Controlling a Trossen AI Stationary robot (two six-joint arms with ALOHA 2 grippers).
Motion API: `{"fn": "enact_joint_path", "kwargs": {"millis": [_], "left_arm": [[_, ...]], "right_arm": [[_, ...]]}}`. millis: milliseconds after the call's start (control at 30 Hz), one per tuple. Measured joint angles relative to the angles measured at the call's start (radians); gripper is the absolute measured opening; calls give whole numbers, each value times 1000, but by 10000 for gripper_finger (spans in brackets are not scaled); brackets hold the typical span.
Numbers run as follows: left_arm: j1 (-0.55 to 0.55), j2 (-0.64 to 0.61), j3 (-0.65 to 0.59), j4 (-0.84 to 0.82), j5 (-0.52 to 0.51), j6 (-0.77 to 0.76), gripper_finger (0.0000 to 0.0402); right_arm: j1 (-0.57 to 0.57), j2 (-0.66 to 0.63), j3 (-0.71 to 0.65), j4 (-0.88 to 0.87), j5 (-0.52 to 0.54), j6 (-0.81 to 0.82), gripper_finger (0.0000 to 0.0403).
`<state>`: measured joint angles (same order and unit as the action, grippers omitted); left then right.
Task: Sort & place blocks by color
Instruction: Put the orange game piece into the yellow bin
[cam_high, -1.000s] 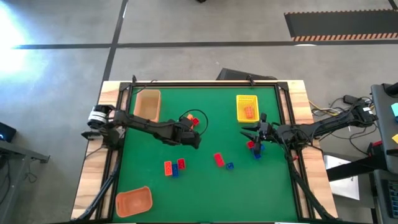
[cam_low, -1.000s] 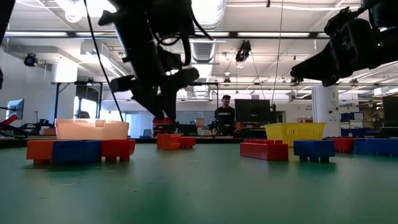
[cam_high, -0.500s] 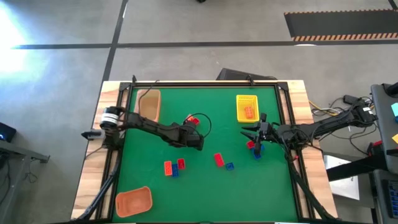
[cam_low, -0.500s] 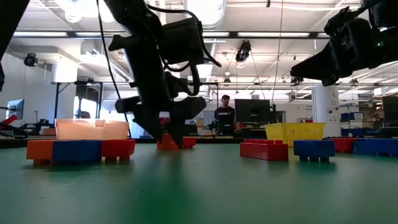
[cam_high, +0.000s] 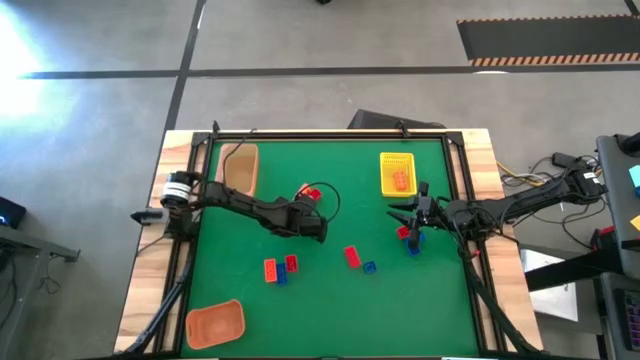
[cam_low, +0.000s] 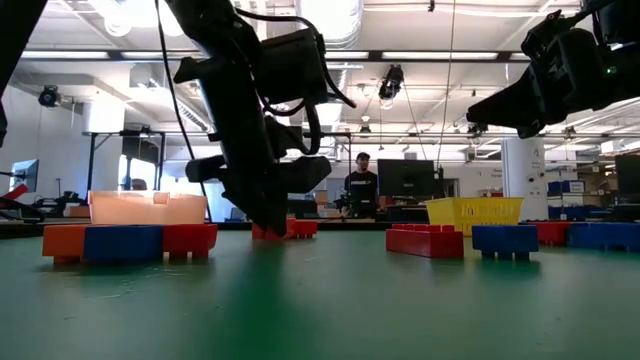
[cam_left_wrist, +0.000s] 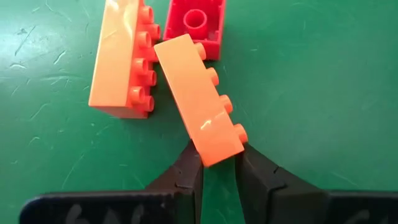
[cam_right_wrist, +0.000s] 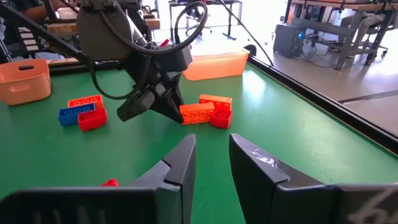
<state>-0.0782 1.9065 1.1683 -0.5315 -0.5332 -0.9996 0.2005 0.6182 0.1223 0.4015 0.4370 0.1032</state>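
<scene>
My left gripper (cam_left_wrist: 219, 163) stands low over the green table's middle (cam_high: 306, 206), shut on an orange block (cam_left_wrist: 200, 99). A second orange block (cam_left_wrist: 118, 65) and a red block (cam_left_wrist: 195, 25) lie on the table just beyond it. My right gripper (cam_right_wrist: 212, 149) is open and hovers at the table's right (cam_high: 402, 215), above a red block (cam_high: 404, 232) and a blue block (cam_high: 413, 246). An orange, a blue and a red block (cam_high: 280, 269) sit near the front. Another red block (cam_high: 352, 256) and a blue block (cam_high: 369, 267) lie at mid-table. My left gripper pinches the orange block by its nearer end (cam_left_wrist: 219, 146) between the two fingertips (cam_left_wrist: 188, 169). The fingers come from above, slanting down (cam_low: 268, 222), and lie along the block's length. The block sits at table level, skewed against the other orange block.
A yellow tray (cam_high: 385, 175) with an orange block in it stands at the far right. A tan tray (cam_high: 238, 168) is at the far left and an orange tray (cam_high: 215, 324) at the near left corner. A cable loop (cam_high: 325, 190) lies by the left gripper. A person (cam_low: 360, 190) stands beyond the table.
My left gripper has come down from above the table to the orange block and has just closed on it. My right gripper has kept still.
</scene>
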Motion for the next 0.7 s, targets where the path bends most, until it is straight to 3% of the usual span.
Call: {"fn": "enact_joint_path", "kwargs": {"millis": [133,267,400,567,700], "left_arm": [[-21,-34,5,1,-11,43,48],[-59,-101,3,17,-71,119,48],[-125,-181,-1,124,-139,315,48],[-205,-264,-65,452,-154,649,48],[-243,-314,-190,778,-92,853,48]], "right_arm": [[0,0,0,1,-3,-1,82],[1,1,0,38,-74,2,91],[1,6,0,117,-134,8,122],[0,6,0,195,-199,-22,178],[8,14,-2,296,-333,-82,215]]}}
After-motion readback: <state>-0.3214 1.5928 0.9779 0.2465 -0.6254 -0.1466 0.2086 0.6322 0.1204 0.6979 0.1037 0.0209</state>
